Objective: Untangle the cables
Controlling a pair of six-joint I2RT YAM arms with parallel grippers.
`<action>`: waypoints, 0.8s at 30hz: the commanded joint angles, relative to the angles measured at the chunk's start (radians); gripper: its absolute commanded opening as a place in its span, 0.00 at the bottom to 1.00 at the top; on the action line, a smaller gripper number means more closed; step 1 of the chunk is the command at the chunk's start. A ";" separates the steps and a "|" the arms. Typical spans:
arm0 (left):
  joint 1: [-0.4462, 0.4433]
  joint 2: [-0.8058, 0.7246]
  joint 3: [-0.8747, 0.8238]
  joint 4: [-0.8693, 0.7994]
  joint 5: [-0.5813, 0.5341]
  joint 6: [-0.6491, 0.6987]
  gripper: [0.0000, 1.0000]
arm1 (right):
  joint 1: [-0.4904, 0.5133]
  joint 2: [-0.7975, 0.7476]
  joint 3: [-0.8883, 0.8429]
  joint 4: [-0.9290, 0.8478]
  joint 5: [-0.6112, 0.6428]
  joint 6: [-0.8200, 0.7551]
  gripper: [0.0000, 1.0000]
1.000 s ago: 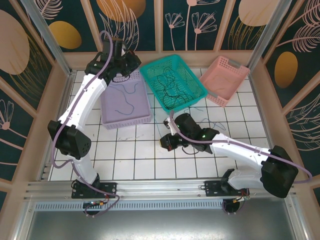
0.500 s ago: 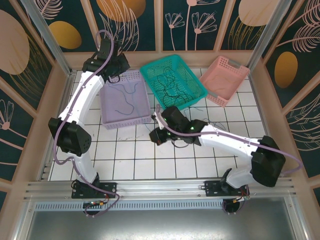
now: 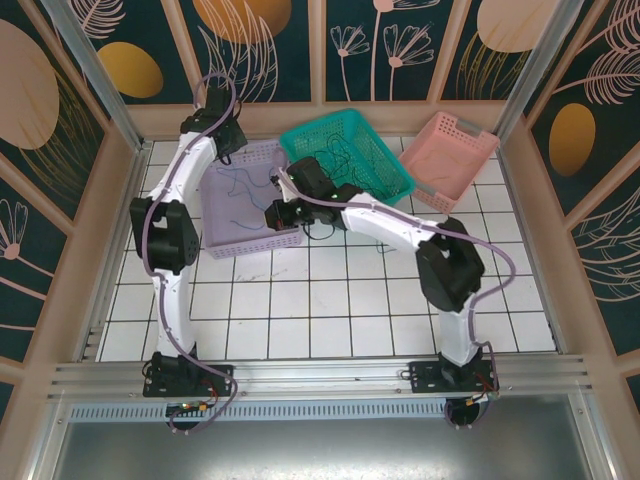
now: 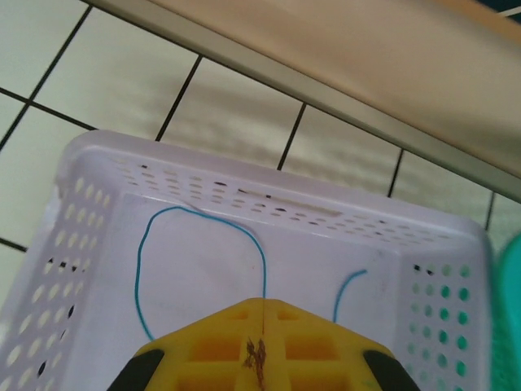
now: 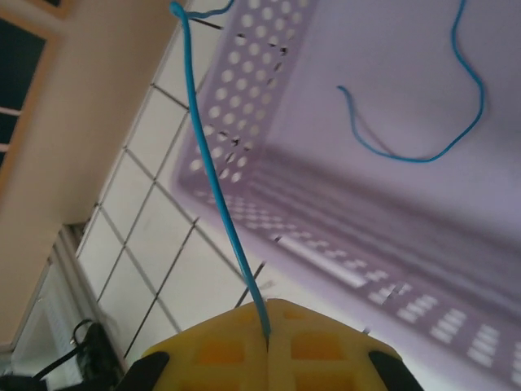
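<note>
My right gripper (image 5: 267, 308) is shut on a thin blue cable (image 5: 213, 175) that rises from the seam of its yellow fingers. It hangs at the near right corner of the lavender basket (image 3: 250, 240), where the right gripper (image 3: 272, 213) shows from above. My left gripper (image 4: 264, 303) is shut over the basket's far end. A looping blue cable (image 4: 143, 269) lies below its jaws. More loose blue strands (image 5: 407, 159) lie on the basket floor. Black cables (image 3: 340, 160) lie bunched in the teal basket (image 3: 392, 180).
A pink basket (image 3: 455, 150) stands tilted at the back right, beside the teal one. The wooden back wall (image 4: 366, 73) runs close behind the lavender basket. White tiles (image 3: 330, 300) stretch across the near half of the table.
My right arm has swung from mid-table left and back to the lavender basket, carrying the blue cable. My left gripper has moved left and down toward the lavender basket.
</note>
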 commanded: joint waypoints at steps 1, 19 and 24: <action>0.018 0.040 0.066 0.063 0.018 0.010 0.00 | -0.008 0.089 0.096 -0.079 0.006 0.036 0.00; 0.018 0.073 0.007 0.056 0.020 0.021 0.10 | -0.005 0.060 0.267 -0.192 0.128 0.034 0.48; 0.015 0.037 -0.043 0.096 0.112 0.007 0.18 | -0.030 -0.093 0.115 -0.116 0.185 0.075 0.48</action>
